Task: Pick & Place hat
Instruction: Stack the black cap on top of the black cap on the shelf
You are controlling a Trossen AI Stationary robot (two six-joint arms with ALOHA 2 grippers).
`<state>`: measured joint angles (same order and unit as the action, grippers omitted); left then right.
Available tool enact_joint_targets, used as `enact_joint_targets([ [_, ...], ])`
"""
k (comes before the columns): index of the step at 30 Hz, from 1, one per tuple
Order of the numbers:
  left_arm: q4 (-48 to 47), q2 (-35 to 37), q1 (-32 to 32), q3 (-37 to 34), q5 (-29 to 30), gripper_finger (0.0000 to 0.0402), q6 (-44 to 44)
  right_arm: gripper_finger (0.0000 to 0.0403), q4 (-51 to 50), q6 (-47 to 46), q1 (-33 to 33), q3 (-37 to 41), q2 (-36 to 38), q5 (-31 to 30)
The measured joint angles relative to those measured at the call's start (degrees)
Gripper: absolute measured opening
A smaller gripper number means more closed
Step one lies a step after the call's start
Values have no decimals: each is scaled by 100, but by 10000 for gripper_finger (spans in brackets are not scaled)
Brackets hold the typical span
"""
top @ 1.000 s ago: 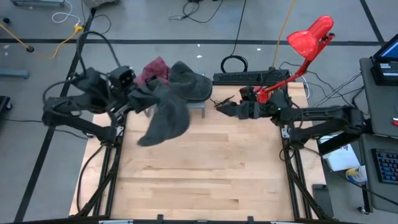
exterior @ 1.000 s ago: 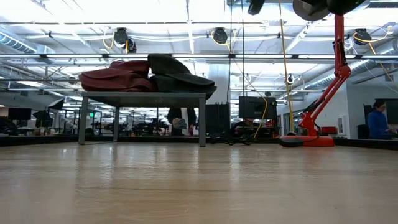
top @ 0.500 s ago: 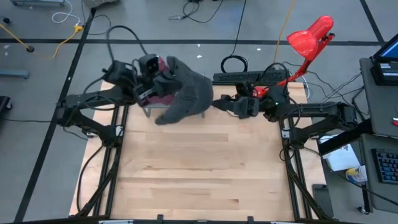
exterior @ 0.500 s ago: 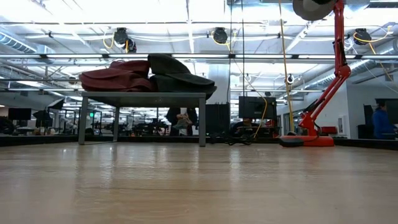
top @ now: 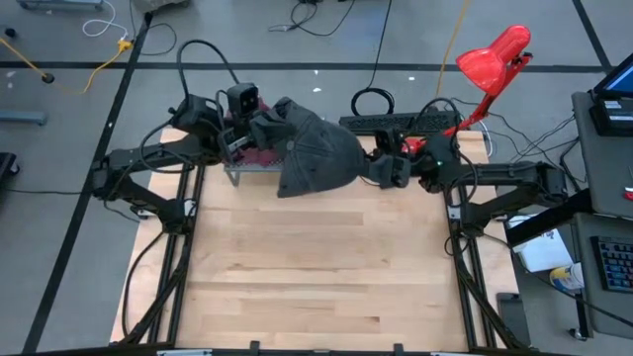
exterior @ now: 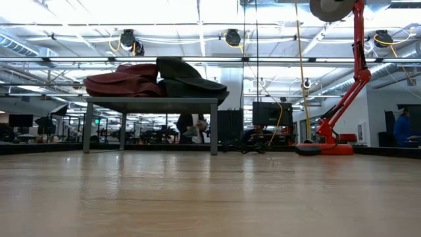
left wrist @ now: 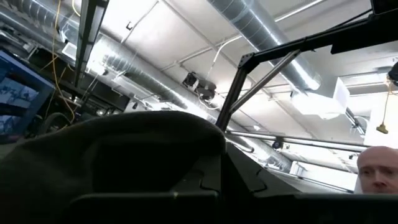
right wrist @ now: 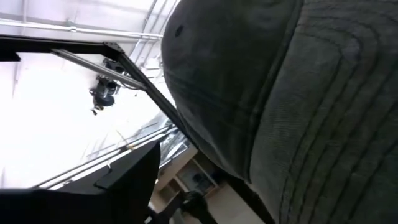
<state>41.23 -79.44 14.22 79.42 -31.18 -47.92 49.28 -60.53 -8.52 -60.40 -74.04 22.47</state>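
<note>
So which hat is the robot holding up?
Look at the far end of the wooden table, where a small grey stand sits. The dark grey cap hangs from the left hand there, unlike the red hat lying on the stand.

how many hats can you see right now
3: a grey hat held up by the left tool over the stand's right end, and a red hat and a dark hat on the stand beneath. Others may be hidden.

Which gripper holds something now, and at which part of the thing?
The left gripper is shut on the dark grey hat, at its edge nearest the small rack. The right gripper is open beside the hat, holding nothing.
</note>
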Motion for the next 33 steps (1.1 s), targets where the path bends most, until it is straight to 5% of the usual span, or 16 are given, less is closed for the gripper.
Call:
enact_joint_targets([
  [8, 84, 2, 2, 0, 33, 0, 17, 238, 42, -367, 40, 0, 54, 53],
  [17, 129, 104, 2, 0, 32, 33, 67, 15, 142, -798, 39, 2, 66, 181],
  [23, -1606, 497, 166, 0, -675, 96, 250, 6, 110, -963, -66, 4, 290, 412],
  [33, -5007, 1494, -21, 0, -82, 112, 1699, 4, -644, -1592, -954, 4, 604, 295],
])
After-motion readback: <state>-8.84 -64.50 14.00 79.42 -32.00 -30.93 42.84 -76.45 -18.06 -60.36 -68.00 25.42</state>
